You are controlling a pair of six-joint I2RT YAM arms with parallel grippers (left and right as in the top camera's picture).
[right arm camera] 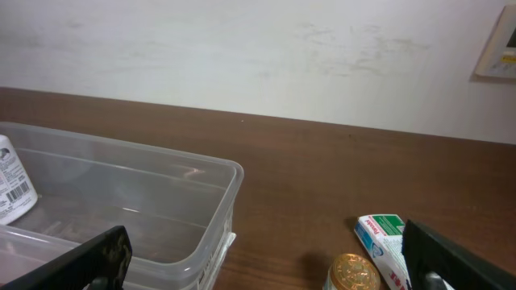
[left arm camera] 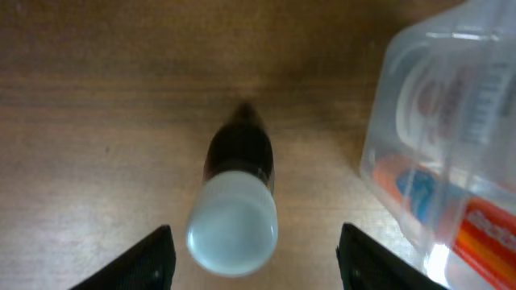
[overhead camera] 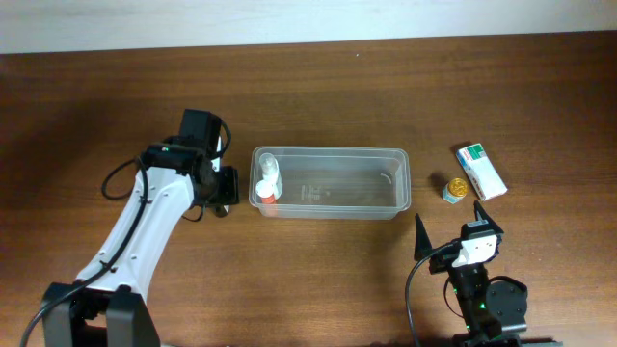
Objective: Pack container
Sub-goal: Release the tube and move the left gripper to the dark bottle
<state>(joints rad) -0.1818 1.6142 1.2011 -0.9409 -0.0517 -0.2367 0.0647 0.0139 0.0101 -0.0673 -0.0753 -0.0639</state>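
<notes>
The clear container (overhead camera: 328,183) lies mid-table. A white bottle with an orange label (overhead camera: 268,179) lies in its left end. My left gripper (overhead camera: 224,189) is just left of the container. In the left wrist view it (left arm camera: 254,235) is open, with a dark bottle with a white cap (left arm camera: 234,221) standing between its fingers, untouched. The container's corner (left arm camera: 484,48) shows at the right. My right gripper (overhead camera: 455,231) is open and empty in front of the container's right end. It shows in the right wrist view (right arm camera: 266,242), facing the container (right arm camera: 161,165).
A small gold-capped bottle (overhead camera: 455,189) and a green-and-white carton (overhead camera: 480,171) sit right of the container. Both show in the right wrist view, the cap (right arm camera: 352,272) and the carton (right arm camera: 380,238). A pale wall stands behind the table.
</notes>
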